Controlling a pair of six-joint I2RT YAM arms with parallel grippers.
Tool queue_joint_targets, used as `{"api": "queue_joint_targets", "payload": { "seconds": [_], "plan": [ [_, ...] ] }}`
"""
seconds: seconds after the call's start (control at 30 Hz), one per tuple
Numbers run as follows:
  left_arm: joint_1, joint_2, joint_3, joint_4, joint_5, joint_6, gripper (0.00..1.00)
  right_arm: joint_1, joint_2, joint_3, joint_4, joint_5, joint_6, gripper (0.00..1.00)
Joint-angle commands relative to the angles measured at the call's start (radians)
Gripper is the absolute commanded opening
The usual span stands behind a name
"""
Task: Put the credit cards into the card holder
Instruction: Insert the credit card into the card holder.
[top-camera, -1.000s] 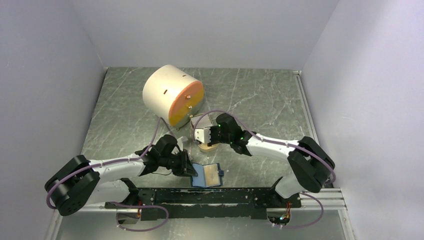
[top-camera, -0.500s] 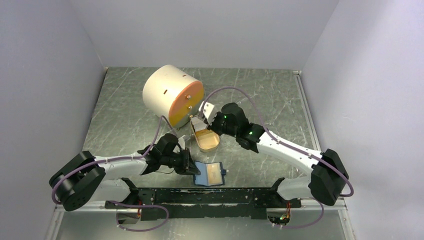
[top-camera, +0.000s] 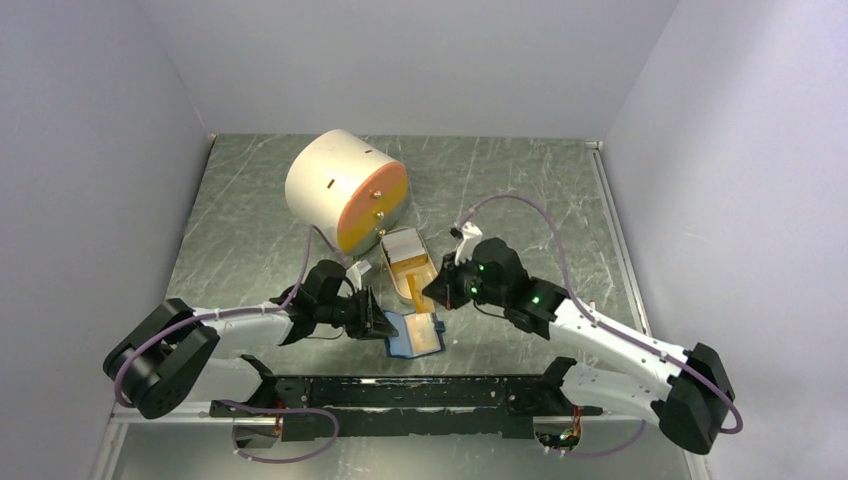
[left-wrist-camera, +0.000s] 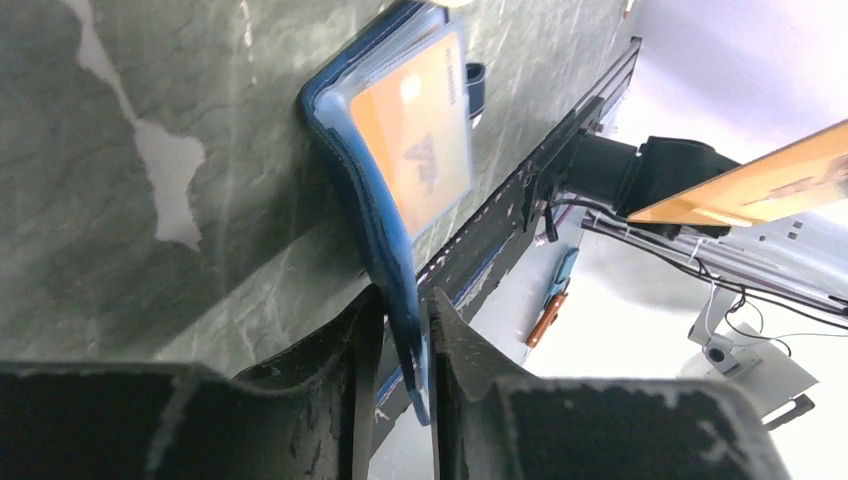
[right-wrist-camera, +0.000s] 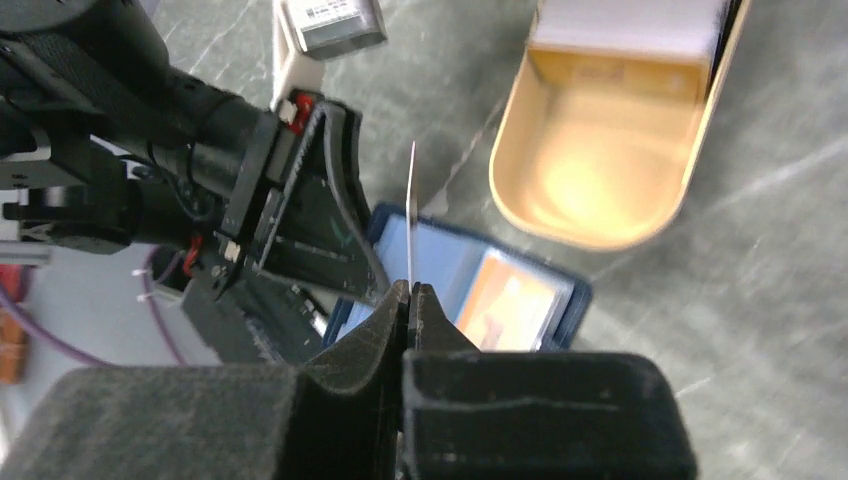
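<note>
The dark blue card holder (top-camera: 418, 336) lies open near the table's front edge, with an orange card in its right pocket (left-wrist-camera: 420, 140). My left gripper (top-camera: 378, 322) is shut on the holder's left flap (left-wrist-camera: 398, 285) and holds it raised. My right gripper (top-camera: 435, 293) is shut on one thin card (right-wrist-camera: 411, 215), seen edge-on above the holder's light blue inside (right-wrist-camera: 450, 262). That card looks orange in the left wrist view (left-wrist-camera: 760, 185). The stack of whitish-grey credit cards (top-camera: 400, 243) stands at the far end of the tan dish (top-camera: 417, 287).
A big cream cylinder with an orange face (top-camera: 345, 190) lies behind the dish. The tan dish (right-wrist-camera: 600, 180) is just beyond the holder. The black base rail (top-camera: 420, 390) runs along the near edge. Grey walls stand close on three sides.
My right gripper went to the card stack in the dish, then came back toward the holder with one card in it. The left gripper stayed on the holder's flap; the holder shifted slightly.
</note>
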Motion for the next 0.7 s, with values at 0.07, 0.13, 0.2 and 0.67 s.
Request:
{"api": "queue_joint_targets", "payload": {
  "seconds": [0.07,0.13,0.2,0.67],
  "plan": [
    [0.014,-0.022,-0.024,-0.023,0.046,0.036,0.32,0.005,-0.122,-0.147,0.037,-0.039,0.354,0.00],
    [0.014,-0.036,-0.028,-0.050,0.034,0.040,0.33,0.005,-0.146,-0.199,0.065,-0.049,0.414,0.00],
    [0.015,-0.054,-0.035,-0.077,0.015,0.044,0.33,0.006,-0.165,-0.248,0.103,-0.065,0.464,0.00],
    [0.035,-0.009,-0.064,-0.041,0.058,0.085,0.11,0.020,-0.087,-0.437,0.375,-0.089,0.572,0.00]
  ]
}}
